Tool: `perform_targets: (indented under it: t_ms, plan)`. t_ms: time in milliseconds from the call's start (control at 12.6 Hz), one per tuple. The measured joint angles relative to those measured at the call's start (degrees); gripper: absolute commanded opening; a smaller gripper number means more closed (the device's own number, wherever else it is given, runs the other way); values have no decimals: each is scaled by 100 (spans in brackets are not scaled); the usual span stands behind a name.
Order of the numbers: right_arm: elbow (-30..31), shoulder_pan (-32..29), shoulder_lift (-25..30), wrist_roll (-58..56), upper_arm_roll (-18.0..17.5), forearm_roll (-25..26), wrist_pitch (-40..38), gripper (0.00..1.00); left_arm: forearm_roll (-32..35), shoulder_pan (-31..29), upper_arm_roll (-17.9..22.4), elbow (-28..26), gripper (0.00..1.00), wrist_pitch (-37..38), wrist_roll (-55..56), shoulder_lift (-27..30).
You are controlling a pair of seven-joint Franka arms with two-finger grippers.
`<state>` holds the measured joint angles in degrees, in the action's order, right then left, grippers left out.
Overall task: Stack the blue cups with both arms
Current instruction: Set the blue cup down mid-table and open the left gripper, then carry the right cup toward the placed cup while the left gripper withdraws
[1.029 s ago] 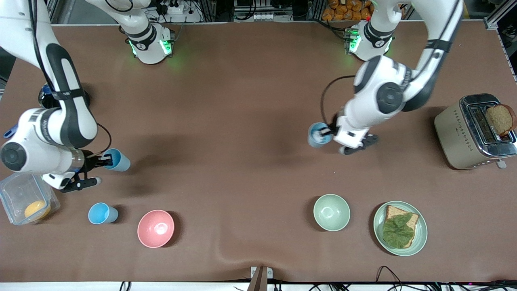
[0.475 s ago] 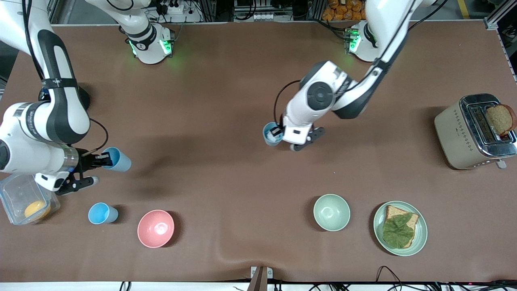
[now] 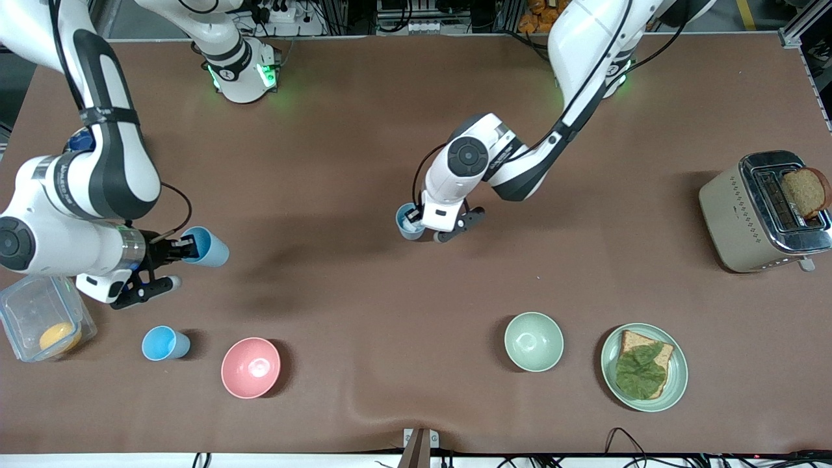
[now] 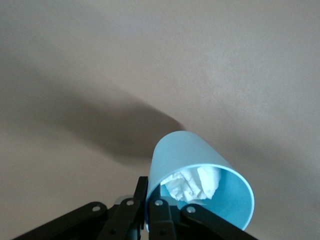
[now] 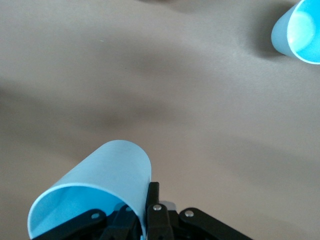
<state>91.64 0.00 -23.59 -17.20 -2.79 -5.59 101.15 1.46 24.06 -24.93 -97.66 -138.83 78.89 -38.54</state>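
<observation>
Both arms are mid-carry, each w/ a cup pinched at the rim.

Left gripper (image 3: 421, 227) is over the middle of the table (image 3: 364, 130), clamped on the rim of the grey-blue cup (image 3: 408, 222): one finger inside, one outside, per the left wrist view. That cup (image 4: 197, 182) has crumpled white bits (image 4: 192, 182) inside and hangs tilted.

Right gripper (image 3: 175, 252) is over the table toward the right arm's end, well in from the front edge, closed on the wall of a sky-blue cup (image 3: 207, 247), which lies nearly on its side in the grip, mouth toward the wrist. In the right wrist view the same cup (image 5: 95, 192) shows empty.

A third cup, the standing blue cup (image 3: 164, 343), sits upright near the front edge toward the right arm's end, beside the pink bowl (image 3: 251, 367) and just by the clear box (image 3: 39, 318). No gripper touches it.

Handling, as a judgement: thin plastic tumblers, v. light, smooth and prob. slippery; the wall likely flexes if squeezed hard. A rim pinch is the sensible hold, but a cup can swing or twist in it, so nesting calls for the two axes to line up first. The loose white bits may spill if that cup tips further.
</observation>
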Motion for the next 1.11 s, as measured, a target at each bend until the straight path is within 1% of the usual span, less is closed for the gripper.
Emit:
perform_targets:
  t_ms: [158, 396, 554, 712, 950, 1108]
  plan:
    - [-3, 100, 90, 161, -1, 0, -104, 0, 15, 38, 18, 41, 100, -172, 0, -173]
    - [-6, 136, 113, 287, -1, -140, -150, 0, 36, -22, 44, 229, 100, -230, 0, -93]
    - [-7, 153, 113, 322, -2, -192, -176, 0, 44, -144, 49, 346, 100, -106, 0, 290]
    - [-8, 157, 113, 325, -3, -212, -186, 0, 55, -351, 55, 390, 100, 347, 0, 914]
    - [-9, 220, 113, 330, -21, -402, -195, 0, 85, -812, 78, 388, 100, 880, -78, 1774]
    - [-9, 257, 113, 338, -24, -441, -199, 0, 270, -1187, 90, 375, 100, 1227, -342, 2117]
